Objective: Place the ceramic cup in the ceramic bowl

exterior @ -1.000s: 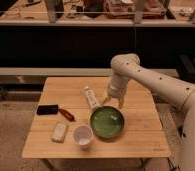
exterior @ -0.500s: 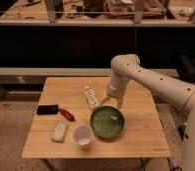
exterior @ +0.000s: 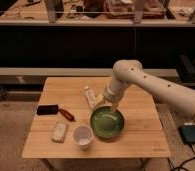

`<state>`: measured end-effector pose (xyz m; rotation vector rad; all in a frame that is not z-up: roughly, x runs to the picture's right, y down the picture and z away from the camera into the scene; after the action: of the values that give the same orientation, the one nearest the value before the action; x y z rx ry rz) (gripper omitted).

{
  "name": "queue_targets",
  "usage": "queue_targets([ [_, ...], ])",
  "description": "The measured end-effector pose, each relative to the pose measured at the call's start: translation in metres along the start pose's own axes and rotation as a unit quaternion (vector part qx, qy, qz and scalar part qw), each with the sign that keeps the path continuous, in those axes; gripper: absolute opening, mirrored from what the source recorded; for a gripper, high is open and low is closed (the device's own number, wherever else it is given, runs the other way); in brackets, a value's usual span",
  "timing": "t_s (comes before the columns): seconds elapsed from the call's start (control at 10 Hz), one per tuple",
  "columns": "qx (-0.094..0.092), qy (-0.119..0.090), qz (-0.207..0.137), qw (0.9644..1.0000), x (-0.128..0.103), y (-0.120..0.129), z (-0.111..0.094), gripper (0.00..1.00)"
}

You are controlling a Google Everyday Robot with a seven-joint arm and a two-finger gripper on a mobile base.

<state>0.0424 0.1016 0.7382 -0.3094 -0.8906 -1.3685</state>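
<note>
One bowl (exterior: pixel 107 124) stands on the table (exterior: pixel 141 142); only its green inside shows. One cup (exterior: pixel 83 136) stands upright just beside the bowl's left rim, outside it, showing only its pale inside. The gripper (exterior: pixel 112 107) hangs over the bowl's far rim; if it is wide or narrow, I cannot tell. One each also: tube (exterior: pixel 90 96), black box (exterior: pixel 47 109), red tool (exterior: pixel 67 115), whitish block (exterior: pixel 59 132).

Small white cup (exterior: pixel 83 136) sat upright on the desk (exterior: pixel 138 142), right beside the shallow green bowl (exterior: pixel 105 126); hand (exterior: pixel 112 108) hung over the bowl's far rim.
</note>
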Motion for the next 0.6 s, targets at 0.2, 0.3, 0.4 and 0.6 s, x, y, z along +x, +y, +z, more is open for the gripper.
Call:
queue_targets([
  [0.2, 0.000, 0.004, -0.023, 0.9997, -0.015, -0.001, 0.010, 0.63],
  [0.3, 0.008, 0.002, -0.045, 0.9990, -0.027, -0.006, 0.017, 0.63],
  [0.4, 0.018, -0.002, -0.064, 0.9978, -0.037, -0.013, 0.024, 0.63],
  [0.6, 0.046, -0.015, -0.105, 0.9932, -0.060, -0.029, 0.038, 0.63],
])
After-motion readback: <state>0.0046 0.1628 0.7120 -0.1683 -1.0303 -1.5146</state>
